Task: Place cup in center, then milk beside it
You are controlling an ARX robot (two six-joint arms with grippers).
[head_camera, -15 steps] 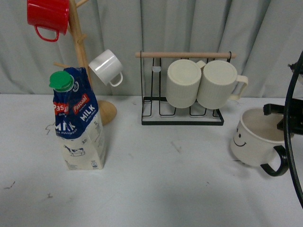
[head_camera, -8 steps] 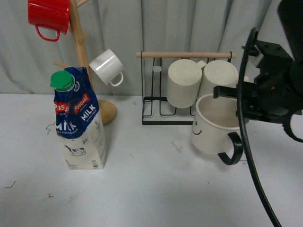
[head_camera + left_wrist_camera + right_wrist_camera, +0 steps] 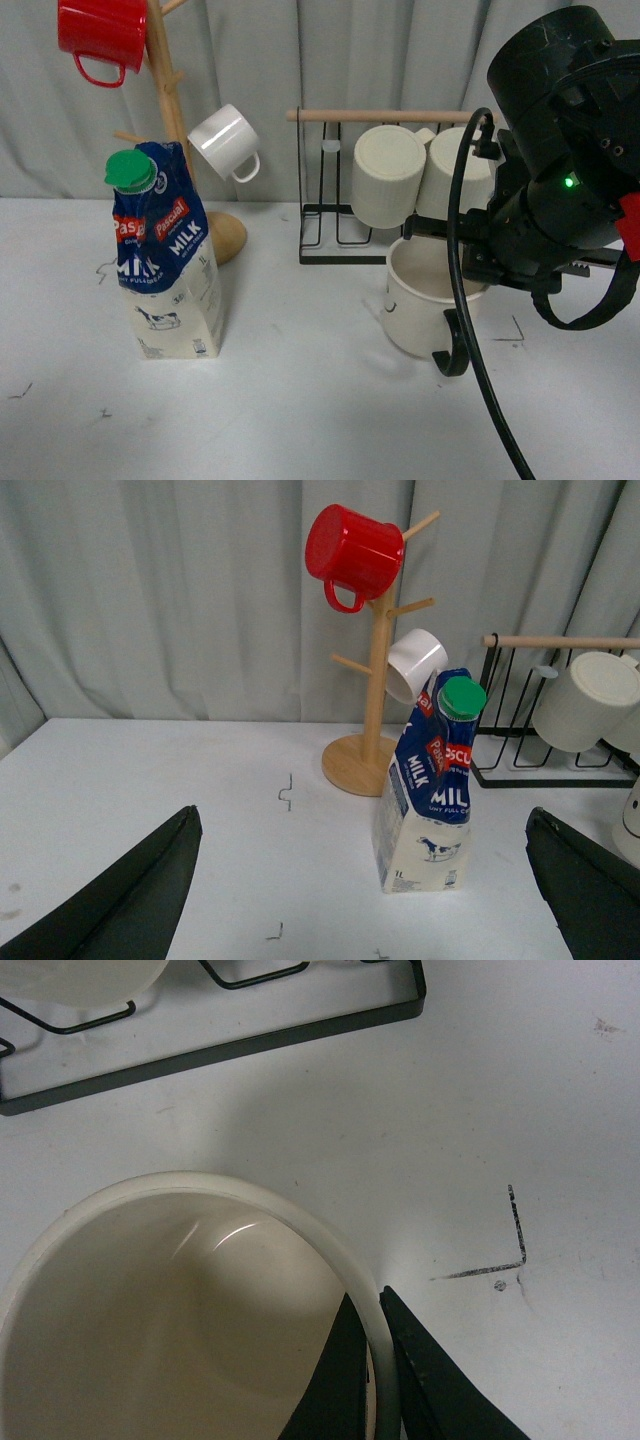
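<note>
The cup [image 3: 420, 305], a wide cream mug with a black loop handle, is held just in front of the wire rack, right of the table's middle. My right gripper [image 3: 373, 1360] is shut on the cup's rim [image 3: 300, 1222], one finger inside and one outside. In the front view the right arm's black body [image 3: 560, 190] hangs over the cup. The milk carton [image 3: 165, 255], blue top and green cap, stands upright at the left; it also shows in the left wrist view [image 3: 430, 780]. My left gripper [image 3: 365, 880] is open, well short of the carton.
A wire rack [image 3: 385, 235] with two ribbed cream mugs [image 3: 388, 175] stands behind the cup. A wooden mug tree [image 3: 170, 110] holds a red mug [image 3: 100, 30] and a small white mug [image 3: 225, 142] behind the carton. Black corner marks [image 3: 505, 1250] are on the white table.
My right gripper has carried the cup from the far right leftward towards the middle, lifting it and then bringing it lower in front of the rack. The carton has not moved.
</note>
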